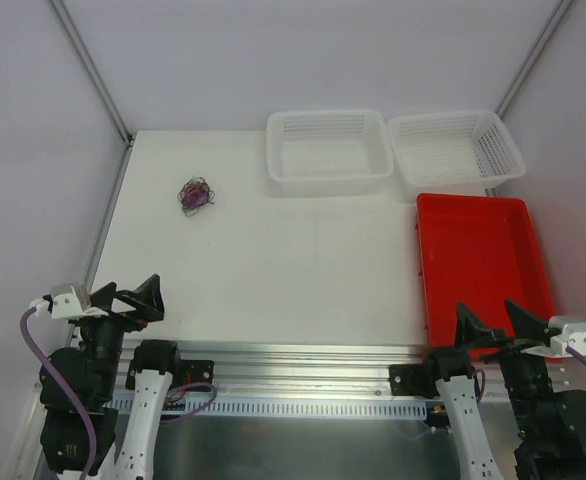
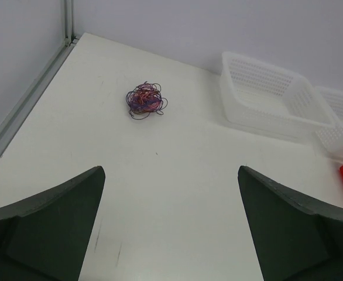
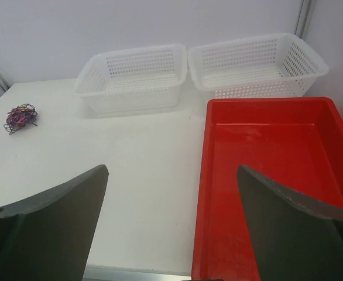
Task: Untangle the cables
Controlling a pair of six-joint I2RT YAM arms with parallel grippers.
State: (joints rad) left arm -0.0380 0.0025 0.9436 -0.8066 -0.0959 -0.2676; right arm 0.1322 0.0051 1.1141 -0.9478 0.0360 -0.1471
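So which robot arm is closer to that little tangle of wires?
Left. The left end effector sits at the near edge, with the cables ahead of it. The right end effector is far across the table, by the red tray.

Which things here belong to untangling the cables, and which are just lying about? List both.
Job:
cables, one small tangle on the table

Lying about:
white basket nearer the cables
second white basket beside it
red tray

cables [image 1: 195, 195]: red, purple, black | baskets [image 1: 328, 150]: white, perforated | tray [image 1: 481, 262]: red | table [image 1: 263, 270]: white
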